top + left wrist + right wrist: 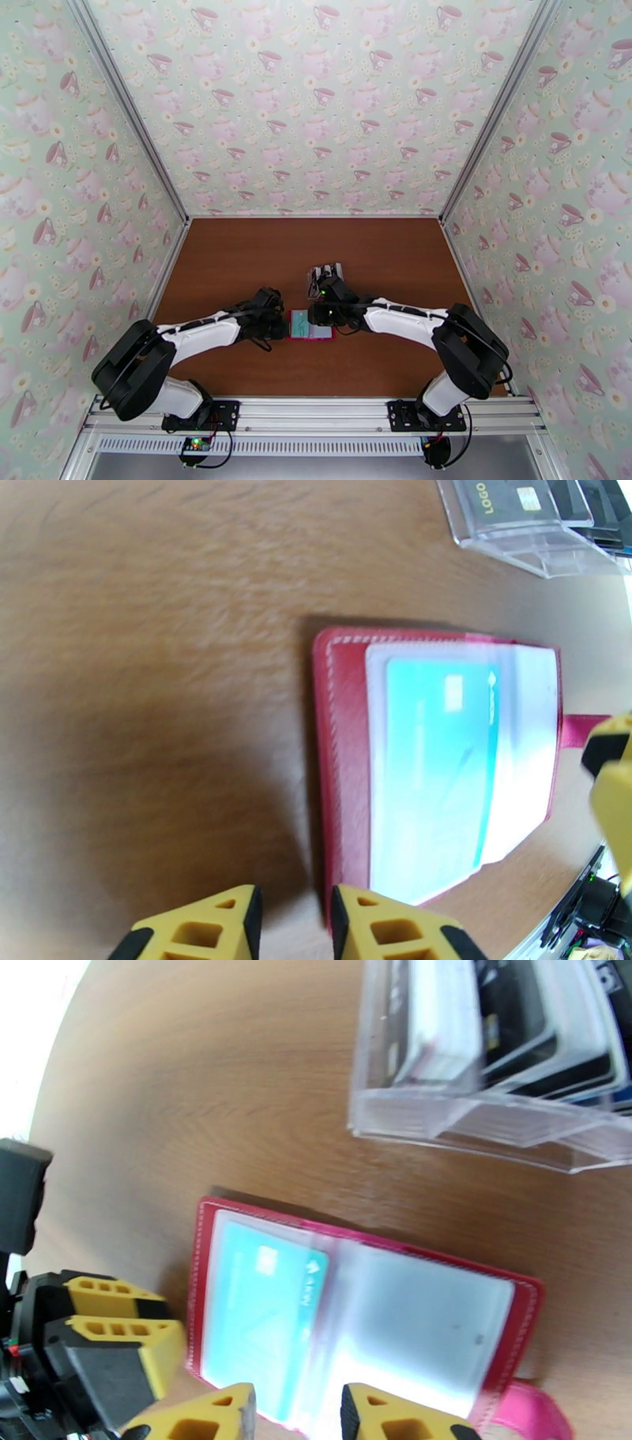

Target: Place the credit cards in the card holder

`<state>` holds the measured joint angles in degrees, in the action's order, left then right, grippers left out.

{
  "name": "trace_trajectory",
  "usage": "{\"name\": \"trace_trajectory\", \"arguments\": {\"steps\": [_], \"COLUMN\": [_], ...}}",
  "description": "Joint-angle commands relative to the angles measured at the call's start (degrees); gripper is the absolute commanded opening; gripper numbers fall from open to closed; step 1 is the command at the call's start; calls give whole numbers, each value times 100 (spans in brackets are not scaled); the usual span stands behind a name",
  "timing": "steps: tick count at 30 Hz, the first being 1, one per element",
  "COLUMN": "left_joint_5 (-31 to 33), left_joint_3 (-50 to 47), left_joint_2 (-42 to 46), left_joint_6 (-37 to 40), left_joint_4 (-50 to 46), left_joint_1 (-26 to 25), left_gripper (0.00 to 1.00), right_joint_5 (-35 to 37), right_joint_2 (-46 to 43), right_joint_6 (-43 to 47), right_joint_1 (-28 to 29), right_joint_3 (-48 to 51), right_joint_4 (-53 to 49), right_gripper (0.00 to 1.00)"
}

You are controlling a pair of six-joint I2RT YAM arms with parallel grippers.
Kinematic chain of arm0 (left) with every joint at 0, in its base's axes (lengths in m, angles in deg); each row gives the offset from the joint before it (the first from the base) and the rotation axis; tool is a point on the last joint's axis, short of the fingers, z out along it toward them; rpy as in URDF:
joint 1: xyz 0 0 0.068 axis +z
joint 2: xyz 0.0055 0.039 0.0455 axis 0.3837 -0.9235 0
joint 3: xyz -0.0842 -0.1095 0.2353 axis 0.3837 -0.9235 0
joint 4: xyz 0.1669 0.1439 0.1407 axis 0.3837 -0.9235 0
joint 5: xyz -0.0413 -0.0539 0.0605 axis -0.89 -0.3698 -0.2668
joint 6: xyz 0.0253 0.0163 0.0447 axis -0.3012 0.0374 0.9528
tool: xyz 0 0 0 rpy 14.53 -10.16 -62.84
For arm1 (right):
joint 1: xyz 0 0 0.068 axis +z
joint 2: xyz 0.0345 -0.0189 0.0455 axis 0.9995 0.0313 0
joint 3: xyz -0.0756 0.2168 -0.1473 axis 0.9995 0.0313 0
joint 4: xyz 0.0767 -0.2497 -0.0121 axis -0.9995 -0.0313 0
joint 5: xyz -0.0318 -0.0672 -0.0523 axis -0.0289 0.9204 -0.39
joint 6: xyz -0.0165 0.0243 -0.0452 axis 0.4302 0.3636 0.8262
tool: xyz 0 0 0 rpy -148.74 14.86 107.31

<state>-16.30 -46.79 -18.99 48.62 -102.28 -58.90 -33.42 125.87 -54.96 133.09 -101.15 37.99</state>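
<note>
The left arm (197,331) and right arm (399,324) have white shells between bulky black joints; thin black cables (387,305) run back from each tool; the fingers (197,931) are yellow, with moulded cut-outs and black inner pads.

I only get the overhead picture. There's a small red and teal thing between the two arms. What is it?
Observer: A red card holder, lying open and flat on the table.
Operator: Anything in it?
Observer: One teal credit card, inside a clear sleeve.
Operator: And the other side?
Observer: The sleeve beside the snap tab looks empty.
</note>
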Motion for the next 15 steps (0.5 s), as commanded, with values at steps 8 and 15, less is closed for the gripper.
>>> {"name": "trace_trajectory", "arguments": {"steps": [8,15], "left_joint_5": [-267,-292], "left_joint_3": [30,54], "left_joint_2": [285,-56], "left_joint_6": [-218,-359], "left_joint_4": [26,348], "left_joint_1": [-280,-499], "left_gripper": [35,36], "right_joint_5": [-133,-217], "right_joint_2": [30,187], "right_joint_6": [564,592], "right_joint_1": [-319,-323], "right_joint_3": [0,-51], "right_joint_4": [-232,-171], "right_gripper": [37,37]}}
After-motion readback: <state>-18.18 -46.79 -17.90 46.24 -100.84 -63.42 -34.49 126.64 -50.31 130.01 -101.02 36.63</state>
